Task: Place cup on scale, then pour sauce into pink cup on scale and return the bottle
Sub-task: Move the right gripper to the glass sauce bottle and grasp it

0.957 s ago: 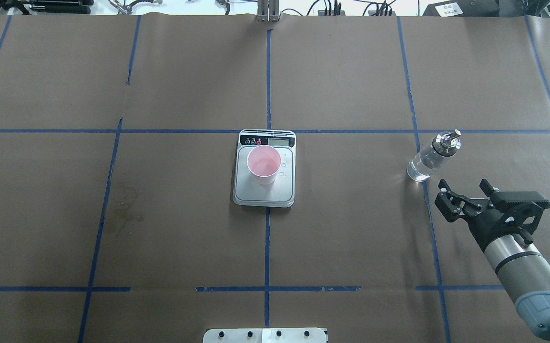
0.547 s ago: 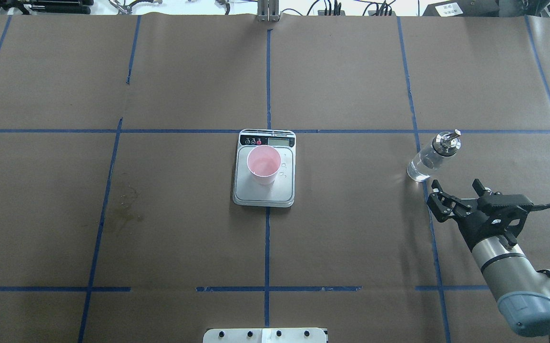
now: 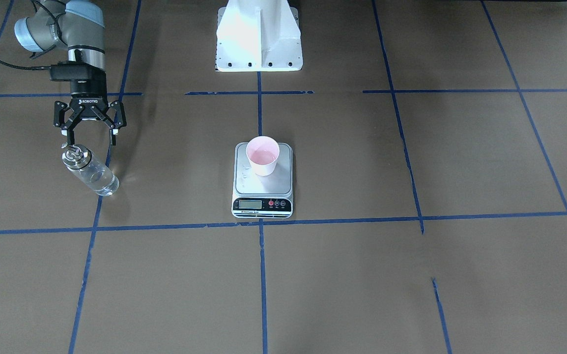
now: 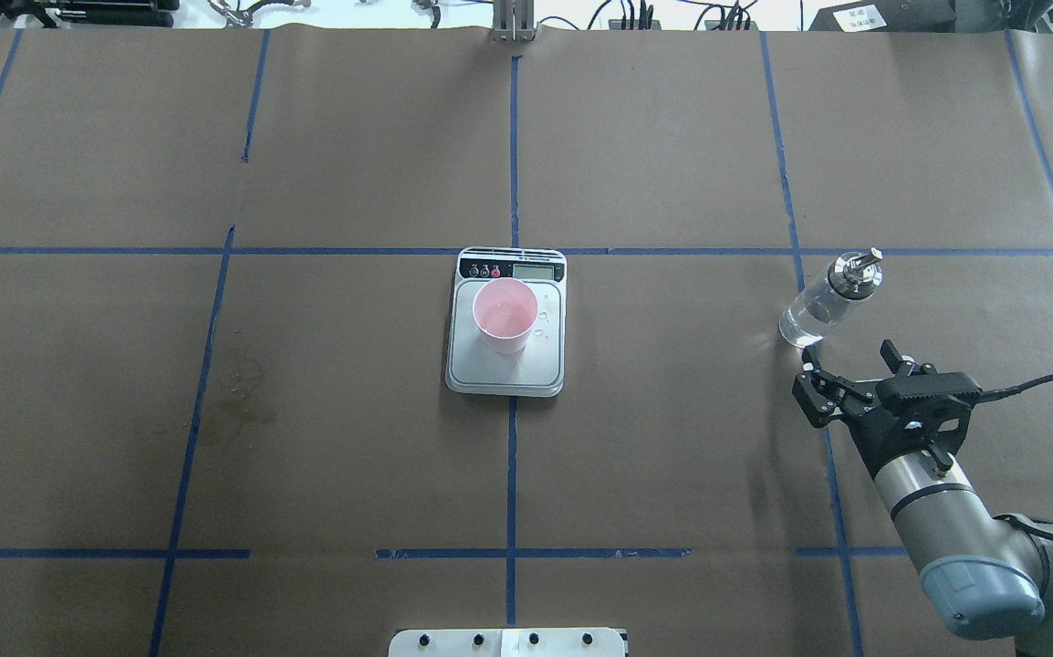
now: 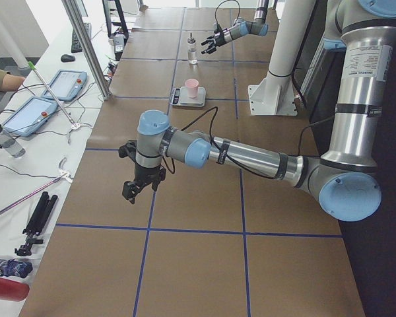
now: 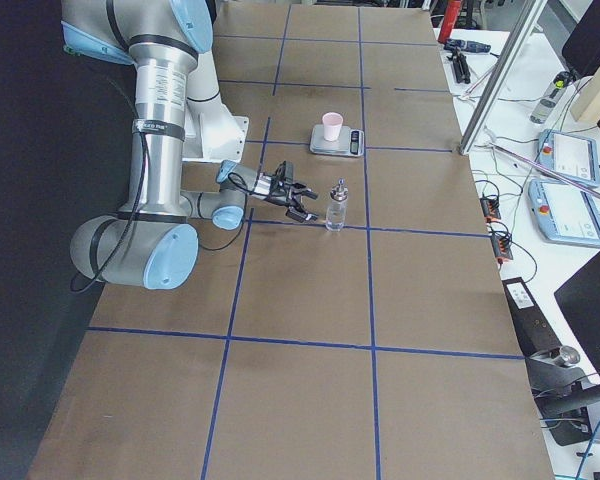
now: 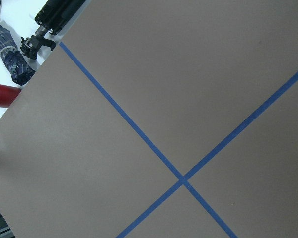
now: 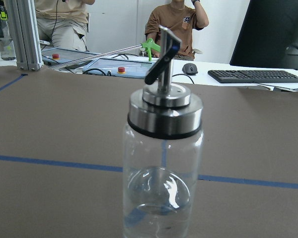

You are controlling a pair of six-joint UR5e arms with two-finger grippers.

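Note:
The pale pink cup stands upright on the silver scale at the table's middle; it also shows in the front view on the scale. The clear glass bottle with its metal spout stands upright on the table to the right, with clear sauce low inside. My right gripper is open and empty, just in front of the bottle and apart from it. My left gripper hangs over bare table far to the left; it is open and empty.
Small droplets lie on the scale beside the cup. A faint stain marks the paper at left. The white robot base is at the near edge. Tablets and a keyboard lie beyond the far edge.
My open right gripper has shifted left and come down a little. The bottle, cup and scale have not moved.

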